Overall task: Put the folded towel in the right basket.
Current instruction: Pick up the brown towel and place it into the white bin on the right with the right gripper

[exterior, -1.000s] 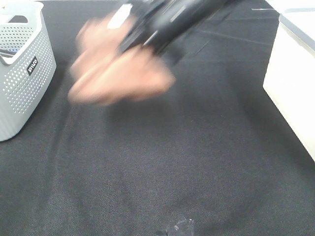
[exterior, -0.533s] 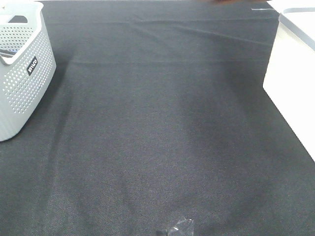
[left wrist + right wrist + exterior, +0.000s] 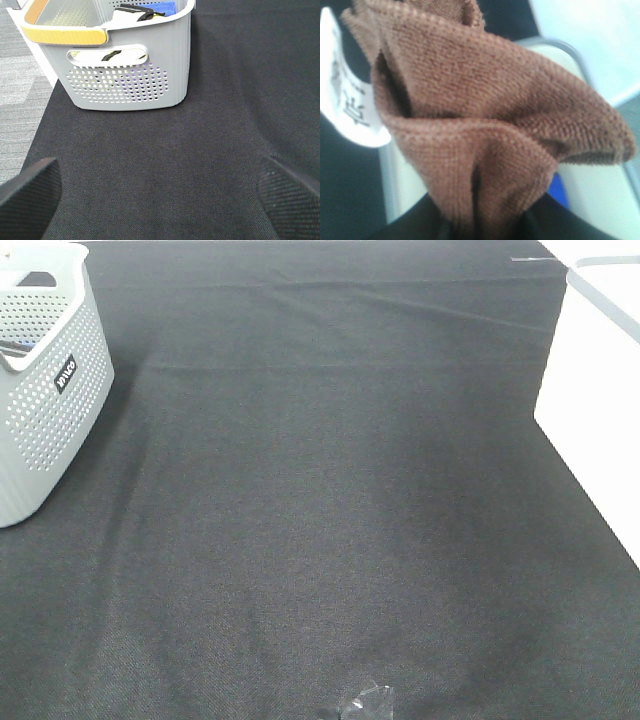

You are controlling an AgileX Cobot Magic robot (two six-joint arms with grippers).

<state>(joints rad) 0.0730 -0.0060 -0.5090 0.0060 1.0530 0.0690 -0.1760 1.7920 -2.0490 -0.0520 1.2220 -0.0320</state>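
The folded brown towel (image 3: pixel 485 125) fills the right wrist view, bunched, with a white label (image 3: pixel 345 105) at one side. My right gripper (image 3: pixel 480 227) is shut on its lower edge; the fingers are mostly hidden by the cloth. Behind the towel shows the white rim of the right basket (image 3: pixel 560 50). In the exterior view the right basket (image 3: pixel 590 410) is at the right edge; the towel and both arms are out of that view. My left gripper (image 3: pixel 160 200) is open and empty above the black cloth, a short way from the grey basket (image 3: pixel 130 65).
The grey perforated basket (image 3: pixel 40 390) stands at the left of the black tablecloth (image 3: pixel 320 500) and holds several items. A small crumpled clear scrap (image 3: pixel 365 702) lies at the front edge. Something blue (image 3: pixel 559 192) shows below the towel.
One second ago the right arm swept over the table's back with the towel. It has since moved right, out of the exterior view. The baskets have not moved.
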